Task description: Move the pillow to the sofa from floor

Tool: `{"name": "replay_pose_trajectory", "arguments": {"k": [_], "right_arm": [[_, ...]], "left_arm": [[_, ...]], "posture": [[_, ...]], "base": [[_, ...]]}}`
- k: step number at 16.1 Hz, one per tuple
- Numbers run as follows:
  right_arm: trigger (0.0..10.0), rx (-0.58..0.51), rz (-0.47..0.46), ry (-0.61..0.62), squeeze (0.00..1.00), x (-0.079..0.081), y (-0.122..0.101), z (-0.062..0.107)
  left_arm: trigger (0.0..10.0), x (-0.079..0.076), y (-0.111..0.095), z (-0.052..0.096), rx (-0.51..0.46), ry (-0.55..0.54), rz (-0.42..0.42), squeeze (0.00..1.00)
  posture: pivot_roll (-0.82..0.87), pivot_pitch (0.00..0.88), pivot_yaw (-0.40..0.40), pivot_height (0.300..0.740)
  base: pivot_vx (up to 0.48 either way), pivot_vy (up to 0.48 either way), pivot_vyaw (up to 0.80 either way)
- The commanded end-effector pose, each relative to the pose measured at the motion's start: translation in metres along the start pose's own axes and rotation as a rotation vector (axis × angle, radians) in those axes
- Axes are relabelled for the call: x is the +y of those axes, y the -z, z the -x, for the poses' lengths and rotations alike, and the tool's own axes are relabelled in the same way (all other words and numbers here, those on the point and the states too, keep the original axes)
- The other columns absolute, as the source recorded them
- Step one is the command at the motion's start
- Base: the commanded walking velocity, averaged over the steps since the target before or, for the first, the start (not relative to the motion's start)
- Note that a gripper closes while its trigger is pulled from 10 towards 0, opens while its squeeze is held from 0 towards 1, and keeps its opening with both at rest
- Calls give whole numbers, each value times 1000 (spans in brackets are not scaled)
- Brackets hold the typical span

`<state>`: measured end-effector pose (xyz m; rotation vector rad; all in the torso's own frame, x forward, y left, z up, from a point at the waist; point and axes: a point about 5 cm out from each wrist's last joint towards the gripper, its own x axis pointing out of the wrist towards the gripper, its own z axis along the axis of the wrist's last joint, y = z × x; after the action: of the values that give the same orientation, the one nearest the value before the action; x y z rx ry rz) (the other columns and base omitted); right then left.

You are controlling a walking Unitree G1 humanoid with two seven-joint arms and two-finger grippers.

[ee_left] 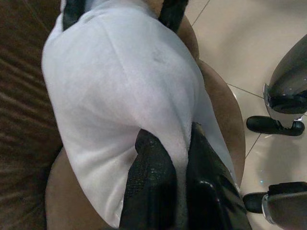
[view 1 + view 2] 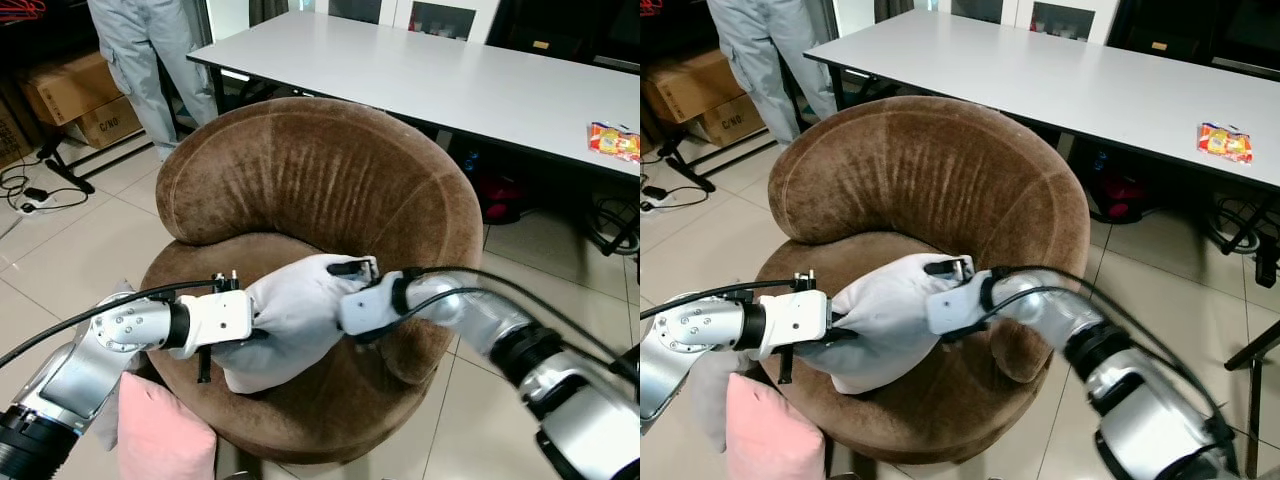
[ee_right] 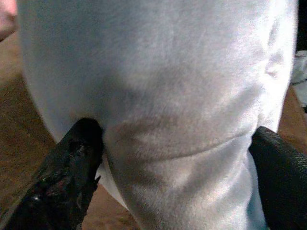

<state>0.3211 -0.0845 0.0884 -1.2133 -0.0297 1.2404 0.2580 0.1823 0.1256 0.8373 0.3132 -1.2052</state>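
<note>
Pink cushion (image 2: 160,435) sits lowest in the head view, down on the floor just beside the sofa's front edge, right under the left arm. Above it, both arms are holding the white pillow (image 2: 295,320) over the seat of the round brown sofa (image 2: 320,190).

Left gripper (image 1: 175,158) has its fingers nearly closed, pinching a fold of the pillow's fabric at one end. Right gripper (image 3: 175,143) is spread wide, with its fingers (image 3: 72,177) squeezing the pillow's bulk from both sides at the other end. So the pillow is already over the cushion area, sagging a bit toward the seat's front half; can't tell how much of its weight is resting on the seat.

My take on doing the placing well: push it a little deeper toward the backrest before letting go, since it's close to the front lip and could roll off onto the tiles. Lower until it's clearly resting, open the right side first, then release the pinch, and pull both arms straight back so the fabric doesn't snag.

Behind the sofa there's a white worktop (image 2: 430,75) and a person (image 2: 150,50) standing.
</note>
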Motion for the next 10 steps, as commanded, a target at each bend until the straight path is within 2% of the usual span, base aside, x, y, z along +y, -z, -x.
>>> {"name": "replay_pose_trajectory", "arguments": {"k": [1, 10], "right_arm": [[0, -23, -17, 33, 0, -1, -5, -2], [0, -14, -31, 58, 0, 6, -4, -3]], "left_arm": [[0, 5, -7, 4, -30, -14, -16, 0], [0, 6, -7, 3, -28, -14, -18, 0]], "posture": [[4, 0, -17, 740], [0, 0, -12, 740]], "base": [[0, 0, 0], [0, 0, 0]]}}
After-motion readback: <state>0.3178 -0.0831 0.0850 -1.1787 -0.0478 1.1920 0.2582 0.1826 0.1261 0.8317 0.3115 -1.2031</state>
